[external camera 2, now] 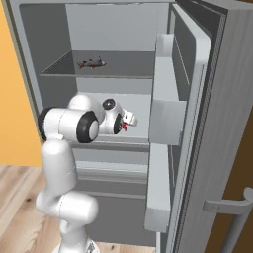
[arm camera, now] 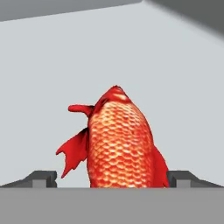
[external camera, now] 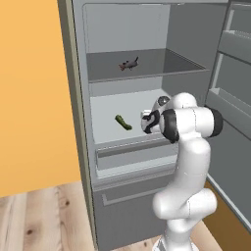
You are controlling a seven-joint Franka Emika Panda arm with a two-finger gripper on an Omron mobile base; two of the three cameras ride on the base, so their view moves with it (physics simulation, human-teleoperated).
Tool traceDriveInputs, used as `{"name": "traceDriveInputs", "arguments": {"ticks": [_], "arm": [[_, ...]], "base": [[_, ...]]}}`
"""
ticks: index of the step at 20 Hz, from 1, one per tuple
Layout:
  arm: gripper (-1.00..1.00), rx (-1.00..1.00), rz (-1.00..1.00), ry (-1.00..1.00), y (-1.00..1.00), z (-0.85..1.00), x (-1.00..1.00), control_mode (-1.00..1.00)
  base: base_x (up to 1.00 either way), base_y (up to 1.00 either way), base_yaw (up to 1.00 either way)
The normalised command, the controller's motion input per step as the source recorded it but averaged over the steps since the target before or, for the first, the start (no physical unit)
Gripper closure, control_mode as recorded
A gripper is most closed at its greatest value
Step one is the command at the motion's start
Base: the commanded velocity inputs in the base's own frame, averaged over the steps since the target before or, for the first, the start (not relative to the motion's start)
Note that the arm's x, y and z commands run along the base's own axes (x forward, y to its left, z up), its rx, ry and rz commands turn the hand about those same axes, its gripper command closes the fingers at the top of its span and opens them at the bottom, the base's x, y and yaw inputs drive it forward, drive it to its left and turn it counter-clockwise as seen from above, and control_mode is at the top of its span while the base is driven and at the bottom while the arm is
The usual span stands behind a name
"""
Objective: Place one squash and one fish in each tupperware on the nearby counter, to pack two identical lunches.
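A bright red-orange fish (arm camera: 118,144) lies on the white middle shelf of the open fridge, and a sliver of it shows under the hand (external camera 2: 123,127). My gripper (arm camera: 111,179) is open, one fingertip on each side of this fish with a gap to it. The hand (external camera: 147,120) (external camera 2: 129,118) reaches into the shelf from the front. A slim dark green squash (external camera: 123,122) lies on the same shelf, left of the hand. A dark grey fish (external camera: 128,64) (external camera 2: 92,63) rests on the shelf above. The tupperware is out of view.
The fridge door (external camera 2: 197,123) stands open on the right, its bins (external camera 2: 168,104) jutting close beside the hand. A closed drawer (external camera: 132,157) sits below the middle shelf. An orange wall (external camera: 34,98) and wooden floor (external camera: 44,215) lie left of the fridge.
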Motion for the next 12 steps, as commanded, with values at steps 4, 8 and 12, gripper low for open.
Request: {"name": "traceDriveInputs", "arguments": {"ticks": [4, 8, 12], "arm": [[-1.00, 0.00, 0.00, 0.09, -0.12, -0.45, 0.51, -1.00], [1.00, 0.00, 0.00, 0.20, 0.00, -0.89, 0.01, -1.00], [1.00, 0.00, 0.00, 0.14, 0.00, -0.91, -0.01, -1.00]], "base": [[0.00, 0.00, 0.00], [0.00, 0.00, 0.00], [0.00, 0.00, 0.00]]}}
